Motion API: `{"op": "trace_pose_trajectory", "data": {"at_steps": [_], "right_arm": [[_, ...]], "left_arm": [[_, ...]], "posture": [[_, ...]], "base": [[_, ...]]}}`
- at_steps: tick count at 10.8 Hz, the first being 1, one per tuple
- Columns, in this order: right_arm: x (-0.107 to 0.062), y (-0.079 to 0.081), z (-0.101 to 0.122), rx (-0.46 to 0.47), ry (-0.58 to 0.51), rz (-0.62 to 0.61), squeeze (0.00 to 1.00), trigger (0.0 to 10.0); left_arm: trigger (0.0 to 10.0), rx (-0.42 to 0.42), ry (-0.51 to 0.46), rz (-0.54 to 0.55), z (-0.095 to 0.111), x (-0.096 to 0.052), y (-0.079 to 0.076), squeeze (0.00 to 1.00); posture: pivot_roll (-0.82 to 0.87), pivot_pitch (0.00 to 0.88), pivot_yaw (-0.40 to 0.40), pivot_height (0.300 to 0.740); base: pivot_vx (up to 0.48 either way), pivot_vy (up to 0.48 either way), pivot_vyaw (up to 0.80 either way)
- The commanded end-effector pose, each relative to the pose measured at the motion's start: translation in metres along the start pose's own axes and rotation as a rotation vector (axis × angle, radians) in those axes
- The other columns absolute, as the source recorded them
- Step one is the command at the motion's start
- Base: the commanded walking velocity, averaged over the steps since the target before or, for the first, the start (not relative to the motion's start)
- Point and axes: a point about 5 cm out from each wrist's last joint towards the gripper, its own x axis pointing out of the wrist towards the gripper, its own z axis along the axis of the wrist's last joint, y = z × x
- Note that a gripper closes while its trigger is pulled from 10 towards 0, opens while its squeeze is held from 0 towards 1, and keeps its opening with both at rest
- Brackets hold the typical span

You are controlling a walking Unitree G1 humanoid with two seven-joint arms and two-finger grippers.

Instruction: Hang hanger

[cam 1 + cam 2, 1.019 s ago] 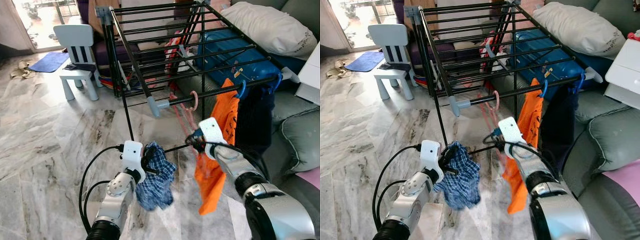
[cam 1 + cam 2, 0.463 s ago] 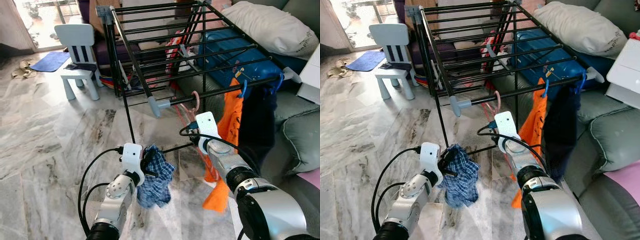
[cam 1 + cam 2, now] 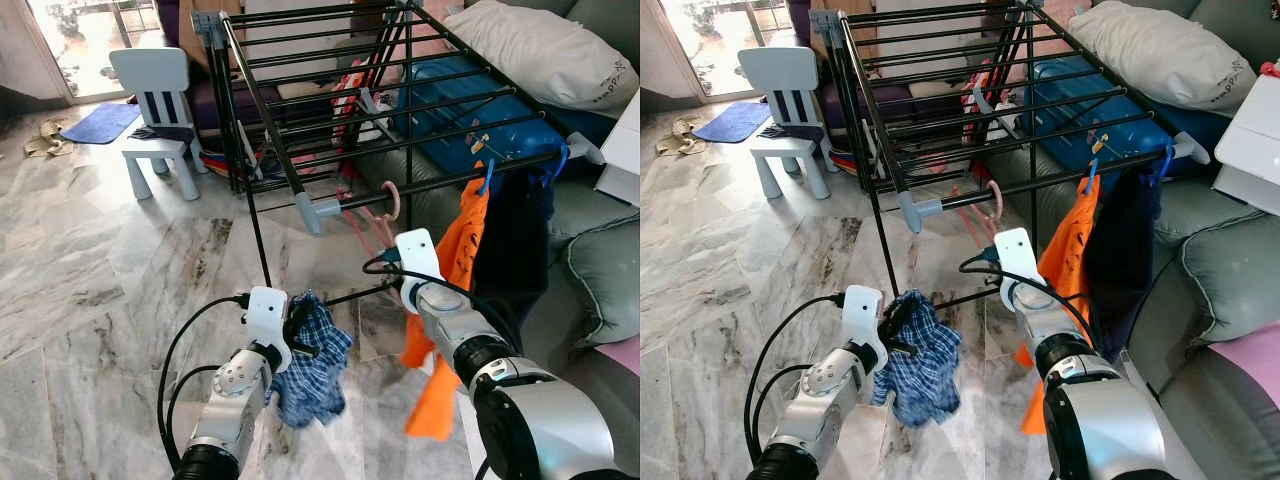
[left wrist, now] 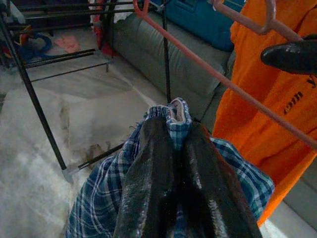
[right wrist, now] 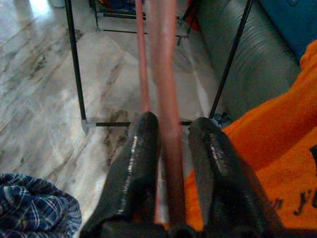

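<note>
The front rail [image 3: 430, 185] of the rack [image 3: 300, 100] had open room between the pink hanger [image 3: 385, 205] and the orange shirt [image 3: 450, 290]; the shirt and a dark garment [image 3: 520, 250] blocked the rail's right part; the sofa [image 3: 590, 250] closed the right side; the marble floor [image 3: 100, 280] at left lay open; a chair [image 3: 155, 110] stood far back.

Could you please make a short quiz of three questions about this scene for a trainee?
1. True or false: the pink hanger is hooked on the rack.
2. What does the left gripper hold? A) plaid cloth B) pillow C) chair
3. Fill in: the right gripper has the hanger's ___ bar between its fingers.

Key: 1 true; 2 A; 3 pink.
</note>
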Motion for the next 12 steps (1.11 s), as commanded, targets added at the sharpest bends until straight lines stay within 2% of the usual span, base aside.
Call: {"op": "trace_pose_trajectory", "data": {"at_steps": [1, 6, 8, 10, 12], "right_arm": [[0.000, -0.001, -0.004, 0.007, 0.019, -0.002, 0.00, 0.0], [-0.001, -0.001, -0.004, -0.008, 0.009, -0.001, 0.00, 0.0], [-0.001, 0.005, 0.005, -0.060, -0.072, 0.020, 0.00, 0.0], [-0.003, 0.006, 0.023, -0.054, -0.230, -0.007, 0.00, 0.2], [-0.011, 0.004, 0.016, -0.036, -0.308, -0.027, 0.00, 10.0]], "left_arm": [[10.0, 0.019, 0.001, -0.007, 0.003, 0.000, 0.000, 0.00], [10.0, 0.017, 0.009, -0.002, 0.002, 0.001, 0.000, 0.00], [10.0, 0.021, 0.000, 0.007, 0.004, 0.003, 0.001, 0.00], [10.0, 0.048, -0.036, 0.062, 0.010, 0.004, 0.006, 0.00], [10.0, 0.044, -0.056, 0.106, 0.016, 0.003, 0.011, 0.00]], "posture": [[-0.01, 0.000, 0.024, 0.740], [-0.01, 0.000, 0.019, 0.740], [-0.01, 0.000, 0.017, 0.740], [-0.02, 0.000, 0.016, 0.740], [-0.03, 0.003, 0.014, 0.740]], "base": [[0.000, 0.000, 0.00], [0.000, 0.000, 0.00], [0.000, 0.000, 0.00], [0.000, 0.000, 0.00], [0.000, 0.000, 0.00]]}}
